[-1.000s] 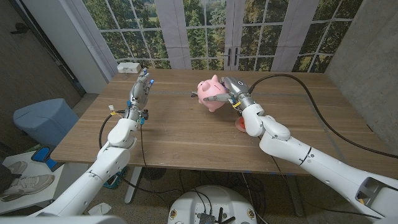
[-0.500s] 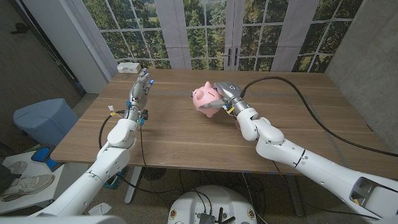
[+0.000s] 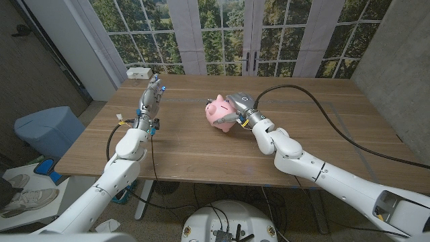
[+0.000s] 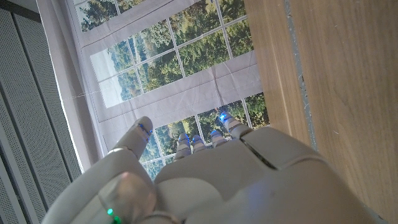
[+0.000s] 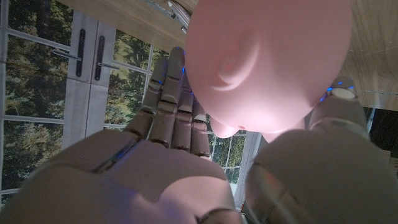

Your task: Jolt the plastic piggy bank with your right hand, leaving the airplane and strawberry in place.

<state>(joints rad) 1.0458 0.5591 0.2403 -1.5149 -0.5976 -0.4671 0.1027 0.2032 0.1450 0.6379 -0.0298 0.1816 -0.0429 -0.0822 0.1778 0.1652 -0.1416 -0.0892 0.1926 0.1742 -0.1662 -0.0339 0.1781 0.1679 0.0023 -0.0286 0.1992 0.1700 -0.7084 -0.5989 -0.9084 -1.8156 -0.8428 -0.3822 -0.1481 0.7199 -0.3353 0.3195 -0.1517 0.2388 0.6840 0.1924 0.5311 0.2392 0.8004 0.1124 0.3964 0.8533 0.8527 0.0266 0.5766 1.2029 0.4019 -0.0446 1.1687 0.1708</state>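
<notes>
The pink plastic piggy bank (image 3: 219, 113) is held tilted over the wooden table (image 3: 201, 151), near the far middle. My right hand (image 3: 239, 106) grips it from the right. In the right wrist view the piggy bank (image 5: 267, 62) lies between the straight fingers (image 5: 171, 106) and the thumb (image 5: 336, 102), which hold it without curling round it. My left hand (image 3: 152, 96) stands at the far left with fingers stretched and nothing in it; its back (image 4: 249, 180) shows in the left wrist view. A small grey thing (image 5: 177, 12) lies just beyond the piggy bank. My right forearm covers the spot where the strawberry was.
A white box (image 3: 140, 72) sits at the table's far left corner. A thick black cable (image 3: 336, 114) runs over the right half of the table. A blue bin (image 3: 44, 128) stands on the floor to the left. Windows lie behind the far edge.
My right hand has carried the piggy bank leftward and down toward the table. The forearm now covers the red strawberry seen one second ago. The left arm has not moved.
</notes>
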